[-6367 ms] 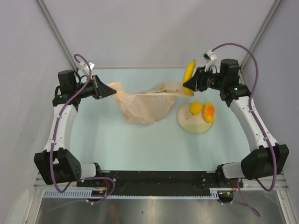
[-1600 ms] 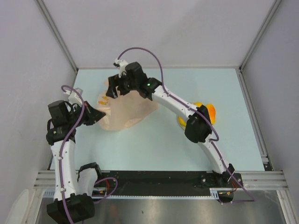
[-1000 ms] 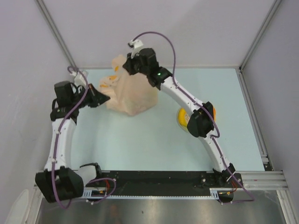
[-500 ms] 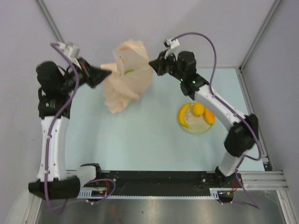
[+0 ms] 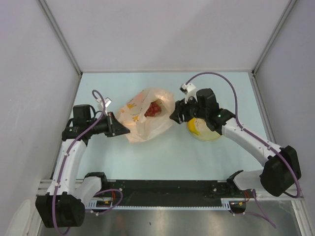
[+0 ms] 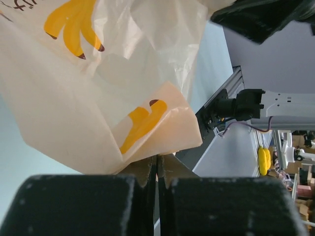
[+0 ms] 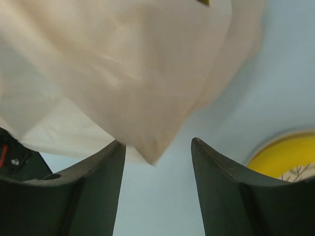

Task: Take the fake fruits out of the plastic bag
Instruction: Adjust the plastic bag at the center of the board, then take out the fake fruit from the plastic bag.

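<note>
The peach plastic bag [image 5: 143, 118] is held up over the table, and a dark red fruit [image 5: 155, 109] shows through its upper part. My left gripper [image 5: 124, 131] is shut on the bag's left lower edge; in the left wrist view a folded corner of the plastic bag [image 6: 98, 98] sits at the closed tips of the left gripper [image 6: 158, 160]. My right gripper [image 5: 172, 116] stands open at the bag's right side. In its wrist view a blurred corner of the bag [image 7: 147, 88] hangs loose between the fingers of the right gripper [image 7: 157, 147]. A yellow fruit [image 5: 195, 128] lies on the plate.
The cream plate [image 5: 209, 138] sits right of the bag, mostly hidden under my right arm; its rim and the yellow fruit on it show in the right wrist view [image 7: 288, 155]. Grey walls stand on three sides, and a black rail [image 5: 162, 187] runs along the near edge.
The bag, held up in the air half a second ago, has come lower but is still held up. My right gripper has let go of it and opened. Both arms have dropped toward the front.
</note>
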Available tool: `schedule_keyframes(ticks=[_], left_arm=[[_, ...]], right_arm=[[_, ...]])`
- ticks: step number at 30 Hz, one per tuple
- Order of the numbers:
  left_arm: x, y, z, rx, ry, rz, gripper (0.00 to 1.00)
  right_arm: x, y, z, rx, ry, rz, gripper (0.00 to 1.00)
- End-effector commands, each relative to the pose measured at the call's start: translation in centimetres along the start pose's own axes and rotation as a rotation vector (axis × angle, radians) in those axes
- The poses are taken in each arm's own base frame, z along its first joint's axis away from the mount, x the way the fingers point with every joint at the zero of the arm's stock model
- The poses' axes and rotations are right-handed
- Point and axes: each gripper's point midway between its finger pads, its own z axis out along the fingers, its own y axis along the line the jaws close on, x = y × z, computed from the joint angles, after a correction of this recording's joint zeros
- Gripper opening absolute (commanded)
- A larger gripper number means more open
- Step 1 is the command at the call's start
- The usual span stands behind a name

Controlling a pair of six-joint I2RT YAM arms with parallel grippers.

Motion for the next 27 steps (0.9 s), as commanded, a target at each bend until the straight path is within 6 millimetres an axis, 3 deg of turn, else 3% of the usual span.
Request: schedule_keyframes(ticks=[1, 4, 5, 7, 9, 10, 13, 16, 18, 19, 20, 22, 23, 25, 26, 27], left_arm=[[-0.7, -2.0, -0.9, 0.044, -0.021, 0.113, 0.0], [-0.5, -2.2, -1.3, 0.03, -0.025, 0.139, 0.0], [-0.7, -2.4, -1.5, 0.026, -0.03, 0.151, 0.0], [-0.8, -2.6, -1.7, 0.014, -0.035, 0.169, 0.0], [-1.5, -3.1, -2.0, 0.013, -0.054, 0.196, 0.0], [-1.9, -3.3, -2.2, 0.01, -0.061, 0.205, 0.0], [-2.6, -4.2, -2.9, 0.003, -0.077, 0.246, 0.0], [-2.8, -5.2, -3.7, 0.002, -0.076, 0.289, 0.0], [-2.5, -5.6, -4.1, 0.0, -0.066, 0.32, 0.0], [-2.3, -5.8, -4.2, -0.001, -0.061, 0.317, 0.0], [-2.2, -5.7, -4.4, -0.011, -0.062, 0.36, 0.0], [-2.0, -5.6, -4.7, -0.028, -0.064, 0.371, 0.0], [-2.5, -5.7, -5.2, -0.06, -0.088, 0.397, 0.0], [-3.3, -5.9, -6.0, -0.11, -0.121, 0.431, 0.0], [-4.3, -6.3, -6.9, -0.144, -0.156, 0.468, 0.0], [-5.2, -6.0, -7.6, -0.213, -0.192, 0.492, 0.0]], right_arm=[[-12.4, 8.1, -4.5, -0.199, -0.345, -0.223, 0.61], [-14.9, 11.3, -4.9, -0.241, -0.44, -0.297, 0.61], [-14.7, 12.9, -4.7, -0.275, -0.447, -0.337, 0.61], [-14.3, 14.1, -3.6, -0.319, -0.445, -0.381, 0.57], [-13.0, 15.1, -2.2, -0.359, -0.412, -0.426, 0.43], [-12.0, 14.9, -0.8, -0.371, -0.373, -0.426, 0.34], [-8.9, 13.5, 2.8, -0.356, -0.266, -0.445, 0.22], [-7.4, 10.7, 6.8, -0.24, -0.215, -0.422, 0.17], [-7.9, 8.7, 9.0, -0.156, -0.24, -0.376, 0.13], [-8.4, 8.0, 10.0, -0.122, -0.256, -0.367, 0.12], [-7.5, 6.8, 12.3, -0.088, -0.251, -0.358, 0.14], [-7.0, 6.0, 14.1, -0.047, -0.256, -0.418, 0.22], [-5.5, 5.6, 15.1, -0.043, -0.214, -0.463, 0.22], [-3.4, 6.5, 14.9, -0.083, -0.136, -0.498, 0.2], [-0.1, 6.5, 14.2, -0.123, -0.007, -0.467, 0.2], [0.5, 7.6, 12.6, -0.178, 0.019, -0.44, 0.19]])
